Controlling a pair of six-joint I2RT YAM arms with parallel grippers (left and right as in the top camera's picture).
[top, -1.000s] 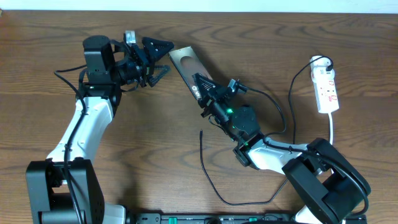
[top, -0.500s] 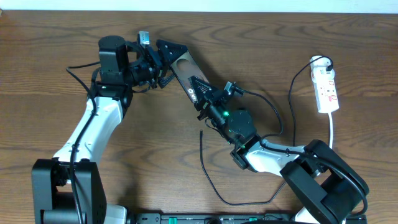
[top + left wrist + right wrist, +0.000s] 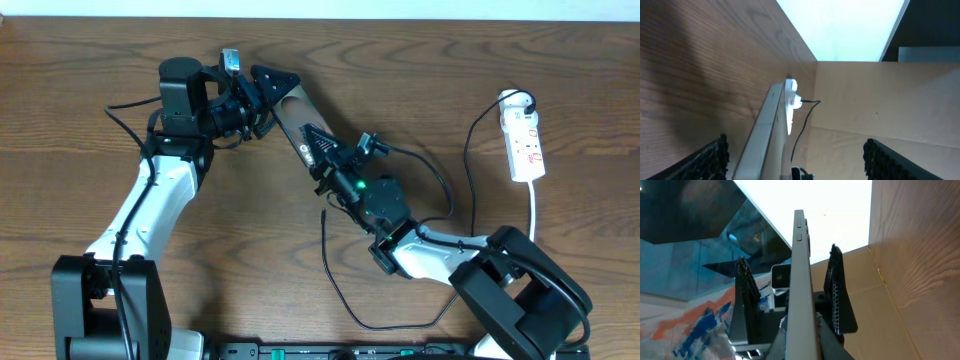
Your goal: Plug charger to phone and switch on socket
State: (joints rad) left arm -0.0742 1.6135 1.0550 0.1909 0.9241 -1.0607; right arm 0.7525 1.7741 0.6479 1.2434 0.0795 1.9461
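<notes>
Overhead view: the right gripper (image 3: pixel 322 152) is holding the phone (image 3: pixel 292 108) by its lower end, apparently clenched on it. The phone is pointing diagonally up and left toward the left gripper (image 3: pixel 272 97). The left wrist view is showing the phone edge-on, raised off the table (image 3: pixel 80 60). The left fingers are standing wide apart on either side of it, released and not touching it.

The charger (image 3: pixel 334 283) is lying loose on the table below the right arm. Its tip (image 3: pixel 323 214) is sitting near the right wrist, and neither gripper is touching it. The socket (image 3: pixel 527 145) is resting at the far right, well apart from both grippers, with its white cord running down past the right arm's base.

Assessment: the step in hand is presenting and steadying the phone between the two arms. Plugging is not yet beginning, and the switch is not yet being addressed.

The next move is calling for the left gripper to close on the phone's upper end so that the right can let go and fetch the tip. The phone's port is not showing in any view, so which end it is on cannot be told. The tip is small and lying flat, so it is likely needing a careful pinch.
</notes>
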